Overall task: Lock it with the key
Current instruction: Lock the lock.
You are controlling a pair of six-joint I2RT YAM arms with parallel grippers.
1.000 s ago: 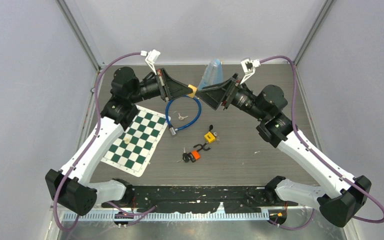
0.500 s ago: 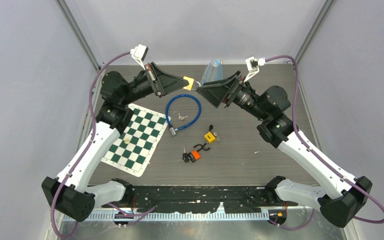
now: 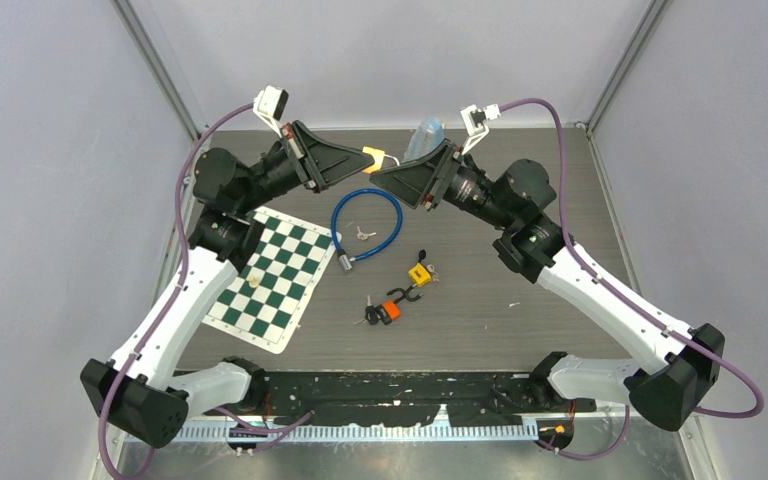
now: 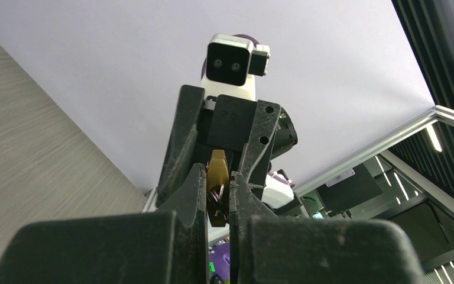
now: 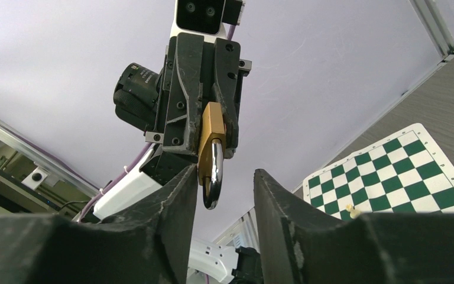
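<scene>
Both arms reach up and inward, their tips nearly meeting. The left gripper [image 3: 362, 156] is clamped on the brass padlock [image 5: 211, 127], whose shackle points toward the right gripper [image 5: 224, 177]. That gripper's jaws stand apart just short of the shackle, holding nothing. Beneath both jaws lie a blue cable lock [image 3: 365, 222] and keys [image 3: 363, 234], and a bottle [image 3: 423, 137] stands behind.

The brass padlock [image 5: 211, 131] had a silver shackle [image 5: 212, 175]. The chessboard [image 3: 272, 277] was checked green and white, the cable lock [image 3: 336, 225] blue, the table [image 3: 520, 320] streaked dark grey. There were also a yellow padlock [image 3: 419, 273] and an orange padlock [image 3: 391, 311].
</scene>
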